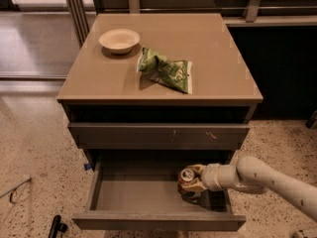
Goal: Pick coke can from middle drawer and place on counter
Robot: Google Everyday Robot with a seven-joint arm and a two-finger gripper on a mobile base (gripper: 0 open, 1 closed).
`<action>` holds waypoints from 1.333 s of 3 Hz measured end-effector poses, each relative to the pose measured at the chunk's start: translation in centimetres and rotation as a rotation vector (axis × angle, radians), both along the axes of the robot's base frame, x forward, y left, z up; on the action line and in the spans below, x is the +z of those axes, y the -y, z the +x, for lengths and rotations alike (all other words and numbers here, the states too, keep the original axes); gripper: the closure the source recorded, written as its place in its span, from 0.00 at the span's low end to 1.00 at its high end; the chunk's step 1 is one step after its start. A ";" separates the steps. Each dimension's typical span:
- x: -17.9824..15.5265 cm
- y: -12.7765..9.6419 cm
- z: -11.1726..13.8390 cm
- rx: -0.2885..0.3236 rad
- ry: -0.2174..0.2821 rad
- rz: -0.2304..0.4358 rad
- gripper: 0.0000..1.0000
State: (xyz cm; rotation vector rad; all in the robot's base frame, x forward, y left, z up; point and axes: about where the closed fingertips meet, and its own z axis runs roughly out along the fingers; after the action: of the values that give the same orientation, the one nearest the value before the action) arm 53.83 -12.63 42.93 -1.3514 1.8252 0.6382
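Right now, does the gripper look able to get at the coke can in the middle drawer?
Probably yes: the gripper is right at the coke can inside the open middle drawer, with nothing between them.

The coke can (186, 183), red with a silver pull-tab top, sits in the right half of the middle drawer (138, 195), its top tipped slightly left. The gripper (191, 178) reaches in from the right, its pale fingers closed against the can's far and near sides. Whether the can's base touches the floor cannot be told. The grey-brown drawer is pulled out towards the near side, its flat grey floor exposed. The glossy tan counter (218, 58) tops the cabinet above.
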 end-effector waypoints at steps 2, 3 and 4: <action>10.3 -0.8 -3.4 0.003 -0.020 0.028 1.00; 20.0 -2.3 -5.6 -0.005 0.012 0.055 1.00; 23.4 -2.5 -5.4 0.001 0.070 0.012 1.00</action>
State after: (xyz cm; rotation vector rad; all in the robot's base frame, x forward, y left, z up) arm 48.47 -10.18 66.33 -1.3505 1.7620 0.5948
